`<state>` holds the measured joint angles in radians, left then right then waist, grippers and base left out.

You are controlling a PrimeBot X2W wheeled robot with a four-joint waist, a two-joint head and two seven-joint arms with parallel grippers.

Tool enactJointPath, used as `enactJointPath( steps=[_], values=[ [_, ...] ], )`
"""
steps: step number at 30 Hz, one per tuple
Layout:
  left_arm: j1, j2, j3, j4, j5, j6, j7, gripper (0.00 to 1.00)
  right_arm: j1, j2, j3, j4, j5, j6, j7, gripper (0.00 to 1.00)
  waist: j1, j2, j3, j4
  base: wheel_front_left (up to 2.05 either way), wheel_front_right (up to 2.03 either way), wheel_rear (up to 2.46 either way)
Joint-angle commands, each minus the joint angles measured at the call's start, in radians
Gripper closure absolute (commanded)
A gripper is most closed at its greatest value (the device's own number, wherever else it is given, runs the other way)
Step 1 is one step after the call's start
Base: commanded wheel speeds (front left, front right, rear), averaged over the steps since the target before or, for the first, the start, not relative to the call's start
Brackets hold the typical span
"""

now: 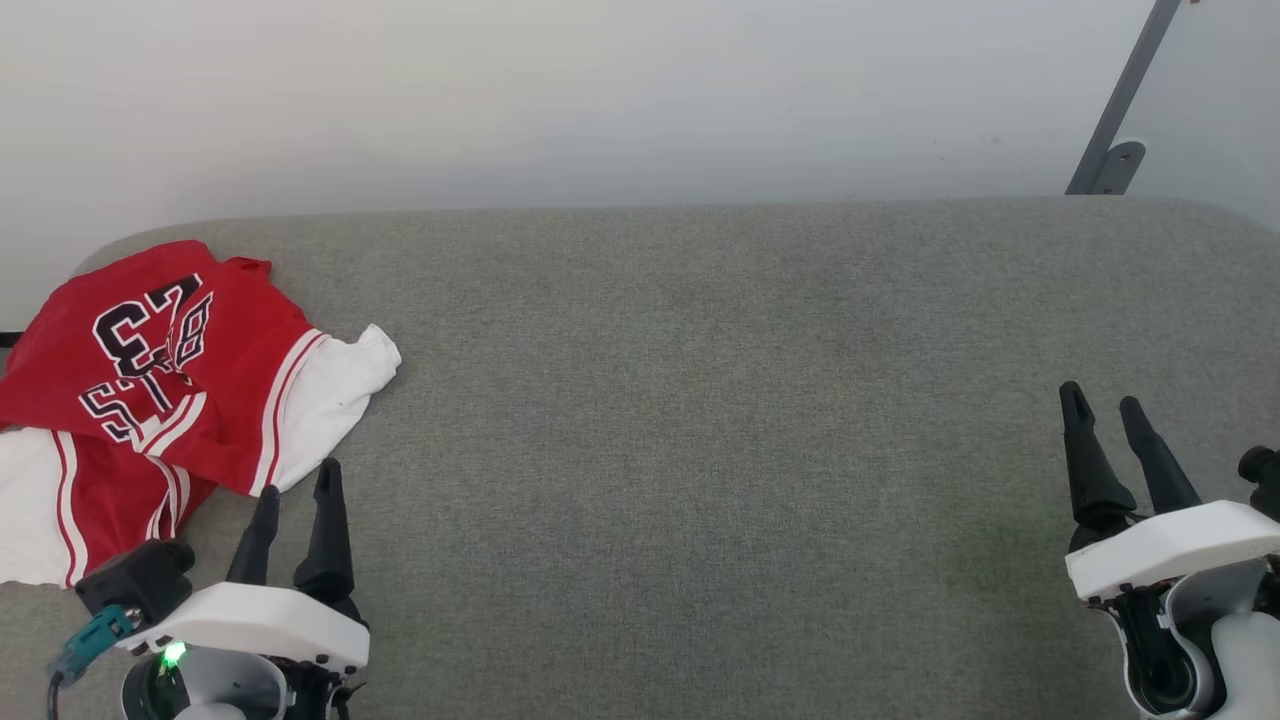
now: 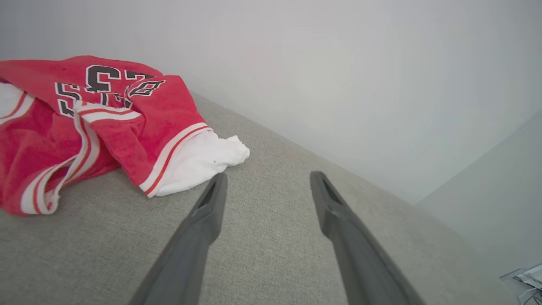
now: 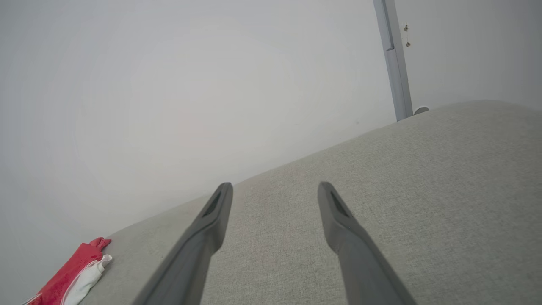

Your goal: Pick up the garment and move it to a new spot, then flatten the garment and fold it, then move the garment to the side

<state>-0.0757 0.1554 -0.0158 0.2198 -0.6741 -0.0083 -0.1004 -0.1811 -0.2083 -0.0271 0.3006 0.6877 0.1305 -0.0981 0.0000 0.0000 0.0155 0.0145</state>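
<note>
The left gripper point(image 1: 298, 478) has two long, dark, pointy fingers. They are spread wide with nothing between them. Both tips are well above the cushion, clear of the white sleeve of the shirt point(image 1: 230, 370). The right gripper point(image 1: 1101, 395) is spread wide too, empty and well apart. The shirt is soft and crumpled, red with white stripes and a black 23. It lies at the left end of the cushion point(image 1: 700, 400), which is rough, grey, woven cloth. Behind it are a plain white wall point(image 1: 600, 100) and a slanted metal bar point(image 1: 1125, 100).
</note>
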Motion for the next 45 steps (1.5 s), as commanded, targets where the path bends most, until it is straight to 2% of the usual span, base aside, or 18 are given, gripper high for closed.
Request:
enactJointPath(
  steps=[1,13,27,39,45],
  values=[
    [-0.005,0.008,-0.006,-0.013,0.029,0.007,-0.011,0.0,-0.028,-0.012,0.003,-0.011,-0.03,0.0,-0.014,0.0,0.0,0.0,0.0,0.0,0.0,0.0,0.0],
    [0.007,0.023,-0.025,-0.007,0.153,0.024,-0.046,0.0,-0.029,-0.029,0.013,-0.002,-0.17,0.0,-0.048,0.0,0.0,0.0,-0.003,0.003,0.0,0.0,0.0],
    [0.01,0.032,-0.035,-0.019,0.287,0.028,-0.079,0.0,-0.042,-0.05,0.015,0.005,-0.278,0.0,-0.081,0.0,0.0,0.0,0.004,0.009,0.0,0.0,0.0],
    [0.014,0.031,-0.037,-0.009,0.393,0.019,-0.106,0.0,-0.053,-0.06,0.007,0.011,-0.349,0.0,-0.108,0.0,0.0,0.0,0.006,0.014,0.0,0.0,0.0],
    [0.02,0.027,-0.027,-0.003,0.436,-0.009,-0.12,0.0,-0.043,-0.054,-0.006,0.013,-0.38,0.0,-0.122,0.0,0.0,0.0,0.002,0.015,0.0,0.0,0.0]
  ],
)
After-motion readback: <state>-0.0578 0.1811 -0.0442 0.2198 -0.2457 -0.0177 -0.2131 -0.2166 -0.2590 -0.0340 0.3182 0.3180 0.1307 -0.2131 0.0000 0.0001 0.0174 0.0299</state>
